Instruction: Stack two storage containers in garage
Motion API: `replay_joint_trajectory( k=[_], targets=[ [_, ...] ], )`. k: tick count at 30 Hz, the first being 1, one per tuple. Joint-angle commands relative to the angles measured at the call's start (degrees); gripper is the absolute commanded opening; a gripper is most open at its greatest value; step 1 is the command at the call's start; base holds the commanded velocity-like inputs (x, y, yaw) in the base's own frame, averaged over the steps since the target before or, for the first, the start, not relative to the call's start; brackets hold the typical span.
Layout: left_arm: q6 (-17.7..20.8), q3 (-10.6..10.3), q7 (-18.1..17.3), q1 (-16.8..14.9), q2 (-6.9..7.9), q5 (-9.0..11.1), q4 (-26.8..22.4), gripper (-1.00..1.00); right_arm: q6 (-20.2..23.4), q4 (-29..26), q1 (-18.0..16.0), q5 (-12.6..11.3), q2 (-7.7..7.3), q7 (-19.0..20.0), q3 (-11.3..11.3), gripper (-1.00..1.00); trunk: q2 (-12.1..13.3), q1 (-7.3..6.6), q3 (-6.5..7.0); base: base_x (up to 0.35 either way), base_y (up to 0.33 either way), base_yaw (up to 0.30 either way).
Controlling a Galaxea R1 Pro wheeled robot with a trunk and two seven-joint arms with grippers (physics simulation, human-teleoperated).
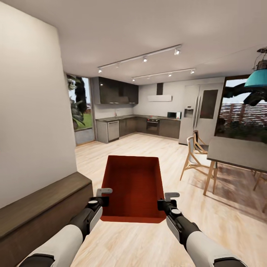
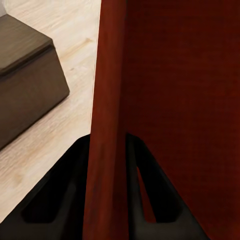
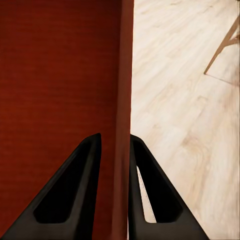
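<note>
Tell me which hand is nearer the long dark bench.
Left. The left hand grips the storage container wall on the side beside the dark bench; the right hand grips the opposite wall, toward the dining table.

Both arms reach forward, side by side at the same height. The left gripper (image 1: 100, 197) is closed on the left wall of the storage container (image 1: 134, 185), the wall between its jaws. The right gripper (image 1: 167, 200) clamps the right wall the same way.
</note>
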Motion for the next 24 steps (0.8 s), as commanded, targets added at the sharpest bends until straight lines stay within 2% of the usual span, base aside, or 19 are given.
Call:
replay_joint_trajectory(
  k=[1,24],
  targets=[
    [-2.7,4.8,0.6,0.0,1.09,-0.7,-0.3,-1.00,-0.1,0.1,-0.1,-1.2,0.00,-0.2,-0.5,-1.00,-0.1,0.00,-0.05,0.000,0.000,-0.231],
    [-2.6,4.8,0.6,0.0,1.09,-0.7,-0.3,-1.00,0.1,0.1,-0.1,-1.2,-0.15,-0.1,-0.5,-1.00,-0.1,0.00,0.22,0.000,0.000,-0.264]
  ],
)
